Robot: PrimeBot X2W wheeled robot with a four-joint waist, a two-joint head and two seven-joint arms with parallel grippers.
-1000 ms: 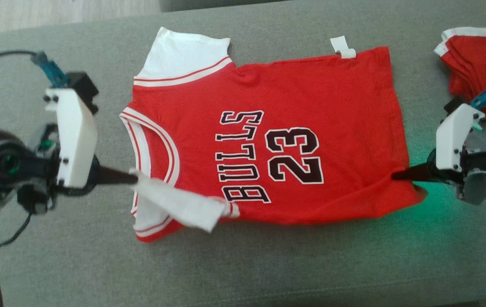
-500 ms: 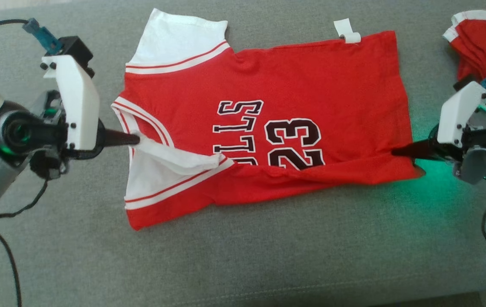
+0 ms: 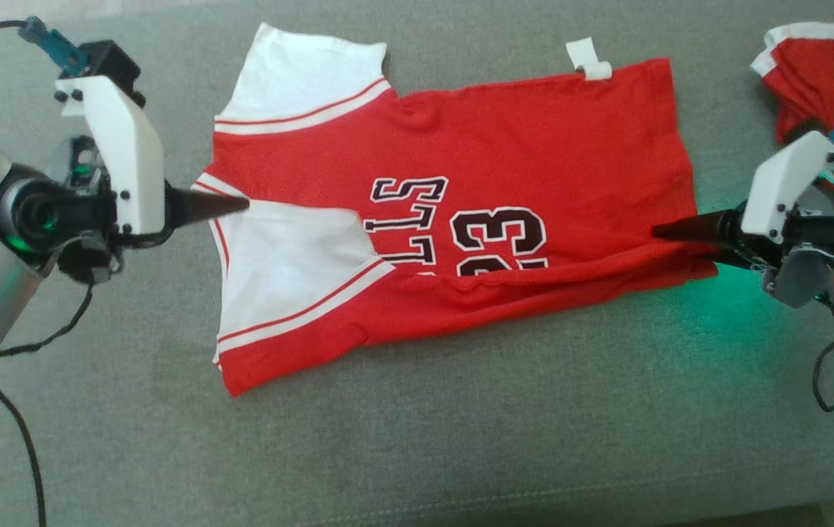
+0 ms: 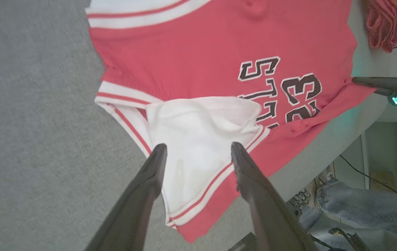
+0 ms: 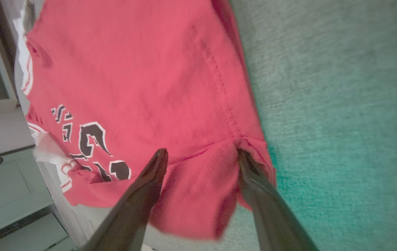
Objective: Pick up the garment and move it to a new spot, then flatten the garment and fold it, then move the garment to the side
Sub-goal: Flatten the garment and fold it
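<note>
1. The left pincer (image 4: 198, 146) is released: in the left wrist view its two dark fingers stand apart, one on each side of the white sleeve (image 4: 198, 118) under them, and grip nothing.
2. In the head view the left pincer (image 3: 238, 206) points at the collar end of the garment, its tip right at the upper edge of that white sleeve (image 3: 292, 256).
3. The right pincer (image 5: 202, 152) is also released. Its fingers are spread over the red hem corner (image 5: 198, 188), which is bunched and blurred between them.
4. In the head view the right pincer (image 3: 662, 232) comes in from the right and lies over the hem end, with a green glow (image 3: 746, 307) on the surface beside it.
5. The red short-sleeved jersey with white sleeves and black "BULLS 23" lettering (image 3: 519, 146) lies stretched between the two pincers, in the middle of the grey fabric-covered bench (image 3: 461, 439), collar to the left and hem to the right.
6. Its near long edge is folded up over the body, so the fold covers the lower part of the lettering.
7. A small white tag (image 3: 589, 62) sticks out at the far hem corner.
8. A second crumpled red-and-white garment (image 3: 819, 80) lies at the far right of the bench, apart from the jersey.
</note>
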